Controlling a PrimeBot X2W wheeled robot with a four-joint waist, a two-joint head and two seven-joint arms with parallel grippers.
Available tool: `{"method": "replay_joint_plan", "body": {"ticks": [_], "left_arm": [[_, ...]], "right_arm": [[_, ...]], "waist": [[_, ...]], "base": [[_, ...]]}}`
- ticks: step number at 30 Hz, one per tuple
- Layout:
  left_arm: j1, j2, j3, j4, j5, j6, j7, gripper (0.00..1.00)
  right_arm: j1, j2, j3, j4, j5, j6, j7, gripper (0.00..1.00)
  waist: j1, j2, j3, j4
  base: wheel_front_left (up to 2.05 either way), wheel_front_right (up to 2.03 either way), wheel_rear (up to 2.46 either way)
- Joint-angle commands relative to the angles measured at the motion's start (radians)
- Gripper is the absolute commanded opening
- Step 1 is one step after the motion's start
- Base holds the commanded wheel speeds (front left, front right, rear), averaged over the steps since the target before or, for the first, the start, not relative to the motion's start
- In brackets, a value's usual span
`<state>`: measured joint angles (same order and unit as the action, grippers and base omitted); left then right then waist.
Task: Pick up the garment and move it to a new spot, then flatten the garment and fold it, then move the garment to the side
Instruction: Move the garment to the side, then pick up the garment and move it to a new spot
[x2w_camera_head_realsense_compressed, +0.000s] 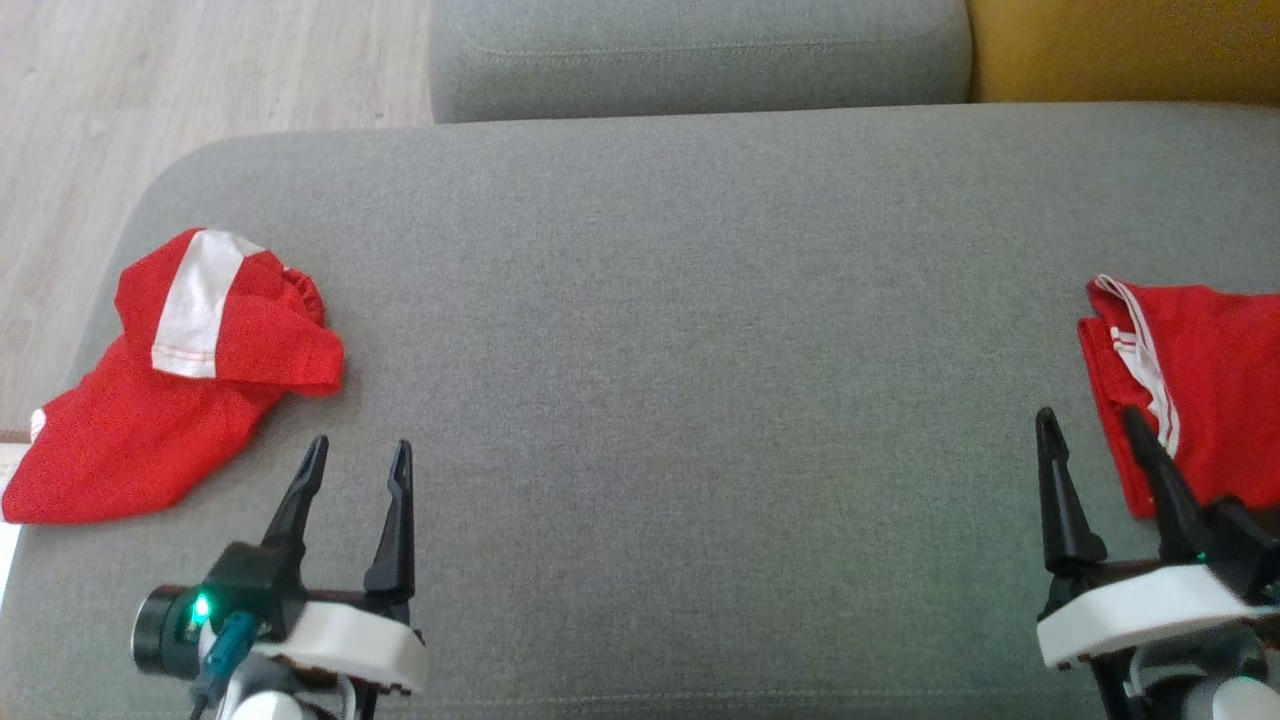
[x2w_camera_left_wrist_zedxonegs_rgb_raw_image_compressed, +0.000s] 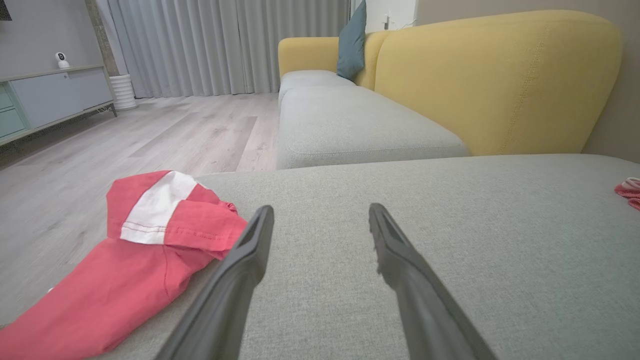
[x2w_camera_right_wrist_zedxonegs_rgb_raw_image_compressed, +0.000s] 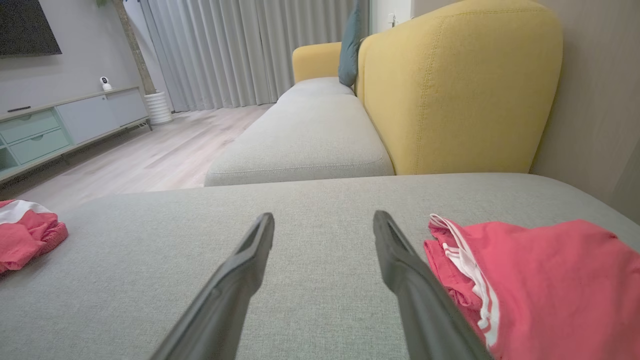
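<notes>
**A:** Where was the crumpled red garment (x2w_camera_head_realsense_compressed: 150, 420) against the left end effector (x2w_camera_head_realsense_compressed: 361, 445)?

**B:** Out to its left, just beside the fingers and not touching them. It lay bunched near the left edge of the grey sofa seat (x2w_camera_head_realsense_compressed: 700, 350), with a white band folded over on top.

**A:** And on the other side?

**B:** A folded red garment (x2w_camera_head_realsense_compressed: 1210, 370) with thin white stripes sat at the seat's right edge. The right end effector (x2w_camera_head_realsense_compressed: 1088, 415) was right up against it. From the head view its outer finger crossed the cloth's near edge. From the wrist the finger ran alongside the striped hem. Whether it touched, I couldn't tell.

**A:** What about the stretch between the two garments?

**B:** Wide, flat grey fabric. Both end effectors hung low over the near part of it.

**A:** And the room?

**B:** A second grey cushion (x2w_camera_head_realsense_compressed: 700, 60) butted against the far edge of the seat, with a yellow backrest (x2w_camera_left_wrist_zedxonegs_rgb_raw_image_compressed: 490, 85) to the right of it. A teal pillow (x2w_camera_left_wrist_zedxonegs_rgb_raw_image_compressed: 352, 42) leaned at the far end. Pale wooden floor (x2w_camera_head_realsense_compressed: 200, 80) ran off to the left toward long grey curtains (x2w_camera_left_wrist_zedxonegs_rgb_raw_image_compressed: 225, 45). A low cabinet (x2w_camera_left_wrist_zedxonegs_rgb_raw_image_compressed: 55, 95) stood along the wall with a small white camera (x2w_camera_left_wrist_zedxonegs_rgb_raw_image_compressed: 62, 60) on top.

**A:** Now the fingers themselves?

**B:** On both sides they stood wide apart. Nothing lay between them, and neither end effector was holding cloth.
</notes>
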<state>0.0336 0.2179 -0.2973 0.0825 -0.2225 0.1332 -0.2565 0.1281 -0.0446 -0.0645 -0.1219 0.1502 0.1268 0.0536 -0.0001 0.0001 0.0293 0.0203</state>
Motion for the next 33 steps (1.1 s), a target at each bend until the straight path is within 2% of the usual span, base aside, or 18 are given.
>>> {"method": "replay_joint_plan", "body": {"ticks": [1,17,24,33], "left_arm": [[-0.030,0.014,0.042,-0.030,-0.003,0.007,-0.005,1.00],[-0.022,0.022,0.037,-0.040,-0.006,0.026,-0.005,1.00],[-0.039,0.022,0.040,-0.042,-0.009,0.028,-0.005,1.00],[-0.087,0.022,0.043,-0.039,-0.010,0.023,-0.005,1.00]], "right_arm": [[-0.015,-0.006,0.026,-0.041,0.009,0.004,0.004,1.00],[-0.003,-0.006,0.028,-0.047,0.020,0.004,0.008,1.00],[-0.002,-0.006,0.024,-0.055,0.033,0.004,0.008,1.00],[-0.009,-0.006,0.038,-0.093,0.035,0.004,0.022,1.00]], "waist": [[0.0001,-0.0001,-0.006,-0.001],[0.0001,-0.0001,-0.018,-0.005],[0.0001,-0.0001,-0.013,0.026],[0.0001,-0.0001,0.006,0.181]], "base": [[0.00,0.00,0.00],[0.00,0.00,0.00],[0.00,0.00,0.00],[0.00,0.00,0.00]]}}
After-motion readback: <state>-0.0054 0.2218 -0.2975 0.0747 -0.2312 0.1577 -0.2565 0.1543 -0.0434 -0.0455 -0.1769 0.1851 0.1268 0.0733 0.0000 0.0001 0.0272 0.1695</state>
